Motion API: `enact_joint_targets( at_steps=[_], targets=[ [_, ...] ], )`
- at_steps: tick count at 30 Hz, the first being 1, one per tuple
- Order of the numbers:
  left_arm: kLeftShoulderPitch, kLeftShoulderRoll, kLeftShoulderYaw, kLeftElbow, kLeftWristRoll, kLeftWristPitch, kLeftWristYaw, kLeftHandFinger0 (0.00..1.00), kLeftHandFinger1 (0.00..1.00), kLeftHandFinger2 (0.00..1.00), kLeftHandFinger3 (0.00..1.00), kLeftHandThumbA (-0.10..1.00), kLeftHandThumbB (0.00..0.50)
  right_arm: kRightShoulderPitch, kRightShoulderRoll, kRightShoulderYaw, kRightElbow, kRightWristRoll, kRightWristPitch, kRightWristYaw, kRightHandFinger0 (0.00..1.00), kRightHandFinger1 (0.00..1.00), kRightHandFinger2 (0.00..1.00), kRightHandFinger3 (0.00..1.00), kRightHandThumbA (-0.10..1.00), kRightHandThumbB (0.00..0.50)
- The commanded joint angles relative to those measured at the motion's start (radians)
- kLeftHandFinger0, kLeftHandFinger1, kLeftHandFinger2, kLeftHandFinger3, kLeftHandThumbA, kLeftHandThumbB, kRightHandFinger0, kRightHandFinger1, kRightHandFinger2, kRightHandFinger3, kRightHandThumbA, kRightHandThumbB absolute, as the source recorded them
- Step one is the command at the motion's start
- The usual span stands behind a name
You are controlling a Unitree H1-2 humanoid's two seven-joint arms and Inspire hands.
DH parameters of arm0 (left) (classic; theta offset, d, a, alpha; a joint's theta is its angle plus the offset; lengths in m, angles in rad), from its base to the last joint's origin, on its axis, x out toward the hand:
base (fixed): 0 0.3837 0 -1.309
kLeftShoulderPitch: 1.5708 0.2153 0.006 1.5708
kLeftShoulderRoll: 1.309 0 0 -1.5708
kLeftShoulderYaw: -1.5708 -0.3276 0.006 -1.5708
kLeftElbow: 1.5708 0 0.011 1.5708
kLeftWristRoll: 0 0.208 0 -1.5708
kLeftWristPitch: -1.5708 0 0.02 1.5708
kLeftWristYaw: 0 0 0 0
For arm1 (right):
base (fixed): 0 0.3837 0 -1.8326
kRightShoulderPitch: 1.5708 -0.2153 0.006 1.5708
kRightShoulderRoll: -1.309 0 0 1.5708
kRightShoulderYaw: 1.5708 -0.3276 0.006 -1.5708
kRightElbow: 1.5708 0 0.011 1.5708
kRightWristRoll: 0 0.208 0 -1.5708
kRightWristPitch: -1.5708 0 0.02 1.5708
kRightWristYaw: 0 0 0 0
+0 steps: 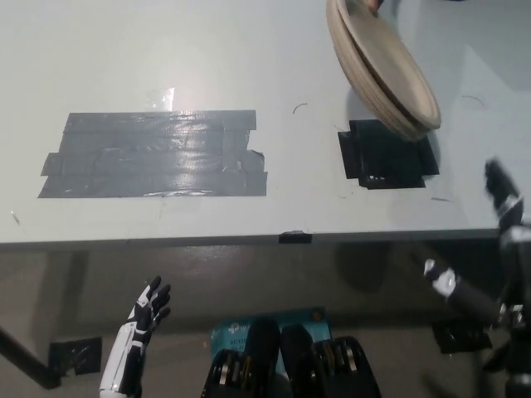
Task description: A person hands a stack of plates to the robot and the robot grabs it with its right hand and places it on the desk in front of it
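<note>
Head view showed the stack of plates (pixel 383 66) off the desk (pixel 249 50) at the upper right. The beige plates were nested one inside another and tilted steeply, over a black tape square (pixel 386 157). A sliver of a person's hand (pixel 375 5) met the stack's top rim at the picture's edge. The right hand (pixel 516 274) hung at the far right past the desk's near edge, fingers spread wide and holding nothing, well apart from the stack. The left hand (pixel 145 311) rested low at the lower left, below the desk edge, its fingers apart and free. A broad patch of grey tape (pixel 158 153) lay on the desk's left side.
</note>
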Motion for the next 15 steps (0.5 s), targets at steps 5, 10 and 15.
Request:
enact_joint_targets(
  at_steps=[5,10,15],
  targets=[
    [0.002,0.002,-0.002,-0.013,-0.002,-0.025,-0.004,1.00,1.00,1.00,1.00,1.00,0.236,-0.270,-0.055,0.013,-0.027,-0.345,0.137,0.022,1.00,1.00,1.00,1.00,0.93,0.445],
    [0.003,-0.002,-0.003,-0.020,0.011,-0.020,0.004,1.00,1.00,1.00,1.00,1.00,0.232,-0.383,-0.079,0.069,0.138,-0.453,0.144,-0.002,1.00,1.00,1.00,1.00,0.92,0.438],
    [0.000,0.000,-0.005,-0.021,0.009,-0.026,0.000,1.00,1.00,1.00,1.00,1.00,0.217,-0.487,-0.089,0.114,0.291,-0.519,0.175,-0.032,1.00,1.00,1.00,1.00,0.89,0.460]
  ],
)
